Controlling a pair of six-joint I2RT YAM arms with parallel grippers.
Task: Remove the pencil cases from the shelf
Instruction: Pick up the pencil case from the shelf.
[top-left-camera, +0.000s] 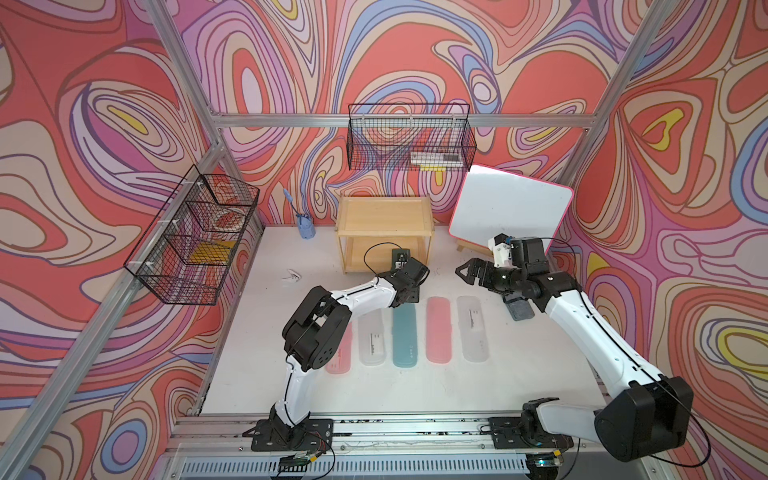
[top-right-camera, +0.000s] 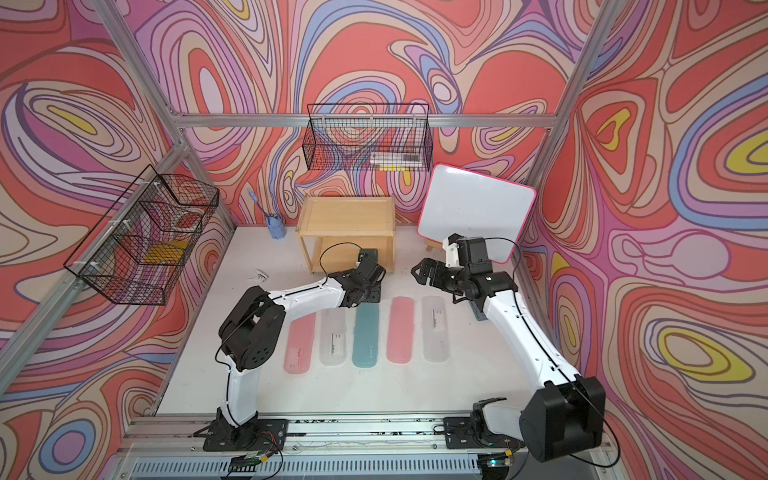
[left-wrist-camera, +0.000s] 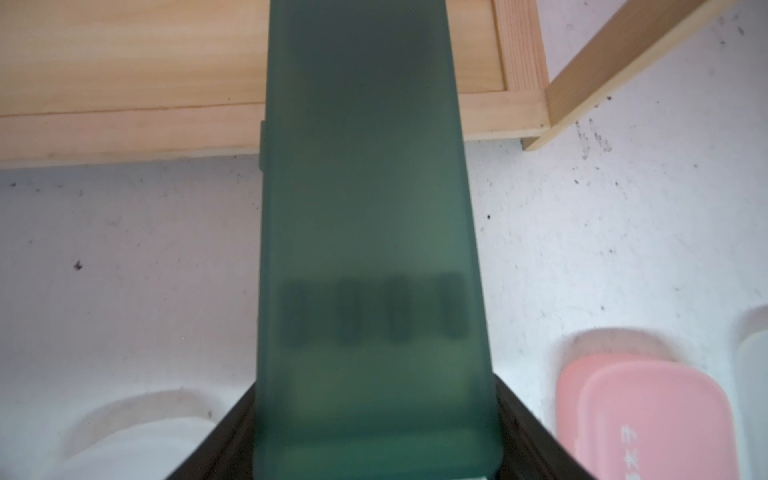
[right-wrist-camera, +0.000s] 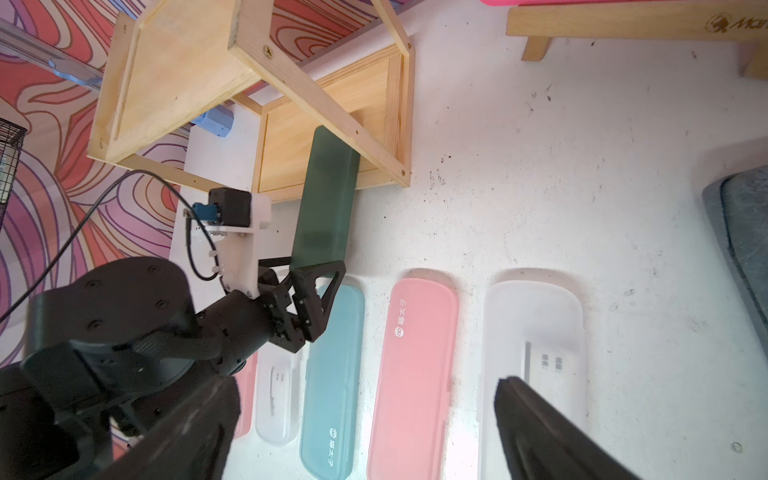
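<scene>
White worktop (right-wrist-camera: 582, 187) holds five flat plastic pencil cases (right-wrist-camera: 415, 365) in a row. Left pincer (right-wrist-camera: 316, 270) clenches the long dark-green plastic case (right-wrist-camera: 326, 199) by its near end, far end over the lower tray of the light-wood shelf (right-wrist-camera: 392, 116), probably to slide it out. Right pincer (top-left-camera: 465, 272) gapes, empty.

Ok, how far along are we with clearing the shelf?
Done: five cases lie in a row on the table: pink case, whitish case, teal case, second pink case, second whitish case. On the shelf the top tier is bare. In hand: the left tool grips the dark green case, its far end inside the lower tier. Left: pull it clear and set it down. The right tool is open, empty.
</scene>
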